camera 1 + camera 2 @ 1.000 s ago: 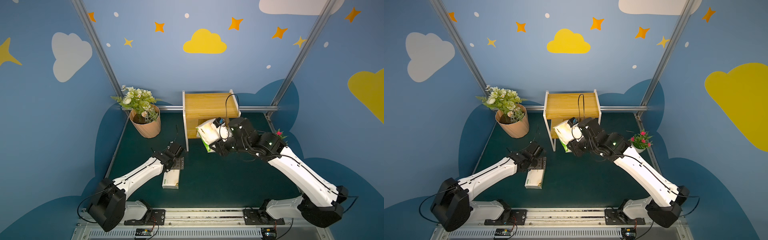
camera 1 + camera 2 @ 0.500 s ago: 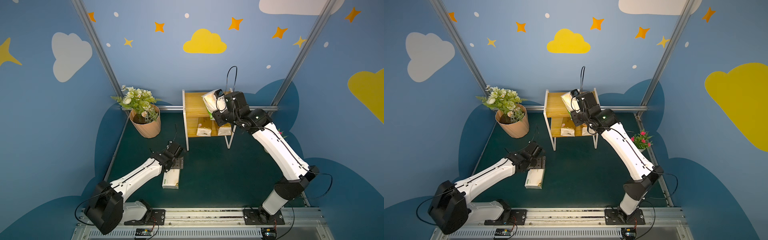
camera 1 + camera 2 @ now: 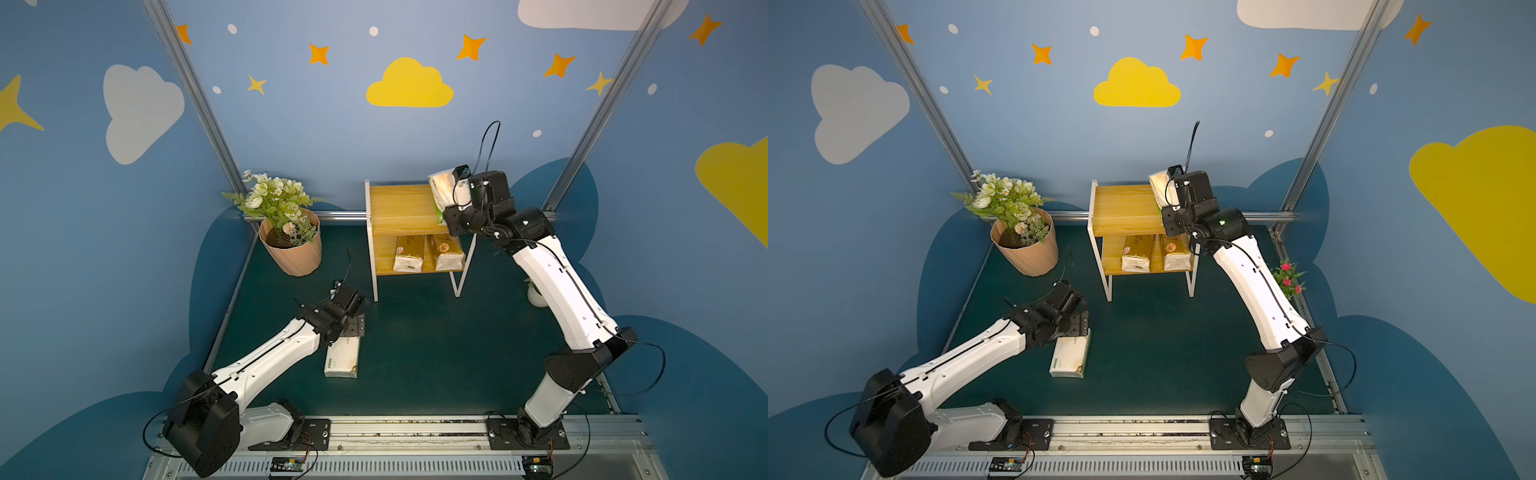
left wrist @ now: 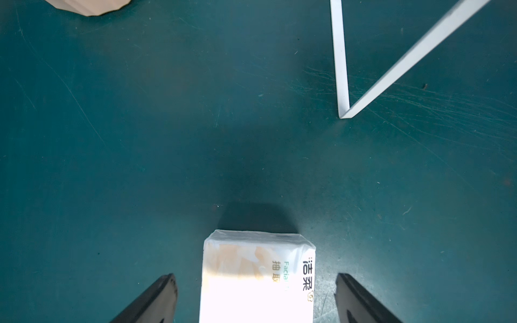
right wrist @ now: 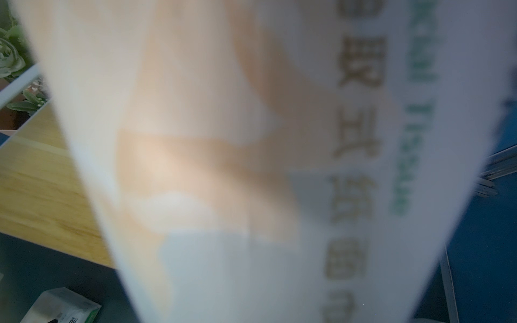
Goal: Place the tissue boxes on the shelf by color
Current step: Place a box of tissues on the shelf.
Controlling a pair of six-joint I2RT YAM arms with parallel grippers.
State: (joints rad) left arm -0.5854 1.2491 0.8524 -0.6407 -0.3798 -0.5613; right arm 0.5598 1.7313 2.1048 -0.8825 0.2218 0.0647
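The shelf stands at the back. Two gold tissue boxes lie side by side on its lower board. My right gripper is shut on a white tissue box, held tilted over the right end of the top board. This box fills the right wrist view and hides the fingers. A second white tissue box lies on the green floor. My left gripper hangs open over its far end, one finger on each side, neither touching.
A peach flowerpot with white flowers stands left of the shelf. A small pink-flowered plant sits by the right wall. The shelf's white front leg is just ahead of my left gripper. A metal rail runs along the front.
My right arm has swung the white tissue box up from in front of the lower tier to the right end of the top board. The left arm has hardly moved.
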